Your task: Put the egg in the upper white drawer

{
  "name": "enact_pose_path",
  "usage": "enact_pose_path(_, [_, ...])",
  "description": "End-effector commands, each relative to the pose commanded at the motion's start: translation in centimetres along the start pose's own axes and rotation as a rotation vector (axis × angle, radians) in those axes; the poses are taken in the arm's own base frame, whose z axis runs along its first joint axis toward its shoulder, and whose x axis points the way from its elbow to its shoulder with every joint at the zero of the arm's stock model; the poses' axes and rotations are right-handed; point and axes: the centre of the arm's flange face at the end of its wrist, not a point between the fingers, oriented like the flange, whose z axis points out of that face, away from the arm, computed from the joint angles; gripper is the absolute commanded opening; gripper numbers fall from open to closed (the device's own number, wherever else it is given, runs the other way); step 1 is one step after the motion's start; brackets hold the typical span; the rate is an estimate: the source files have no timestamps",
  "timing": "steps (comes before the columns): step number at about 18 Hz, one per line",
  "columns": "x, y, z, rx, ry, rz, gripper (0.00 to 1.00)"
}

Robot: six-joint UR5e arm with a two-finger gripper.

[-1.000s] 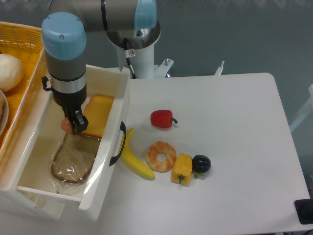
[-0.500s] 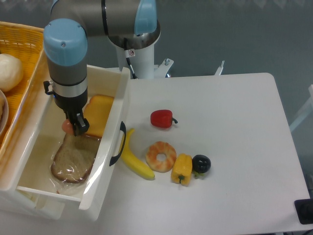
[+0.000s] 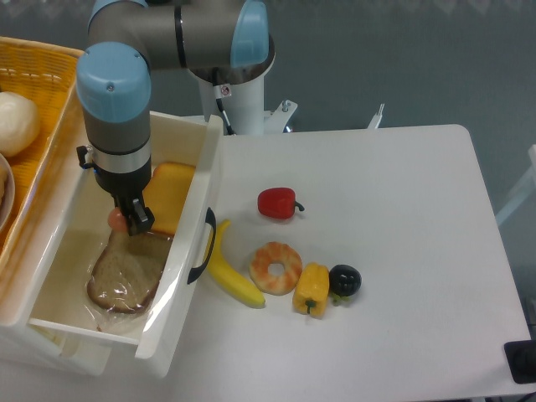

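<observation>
Nearest, on the bench [image 3: 402, 335], banana [image 3: 231, 274], shrimp ring [image 3: 277, 267] and peppers, untouched. Farther in, gripper [image 3: 132, 221] low inside the upper white drawer [image 3: 180, 276], jaws seemingly clamped on the egg [image 3: 116, 219], held just above the bread slice [image 3: 126, 272] for a gentle release.

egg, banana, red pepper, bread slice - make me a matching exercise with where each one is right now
Things:
1. egg
2. banana
3. red pepper
4. bread slice

Places:
A. on the table, just outside the drawer front
B. flat on the drawer floor, near end
C. inside the drawer, at the gripper tip
D. alone on the table, above the shrimp ring

Pairs: 1-C, 2-A, 3-D, 4-B
</observation>
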Motion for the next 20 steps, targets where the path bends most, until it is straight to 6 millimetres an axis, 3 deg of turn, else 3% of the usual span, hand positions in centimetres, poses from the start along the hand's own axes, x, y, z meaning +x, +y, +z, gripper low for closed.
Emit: enact_pose_path(20, [0.1, -0.5, 1.5, -0.013, 0.023, 0.008, 0.34])
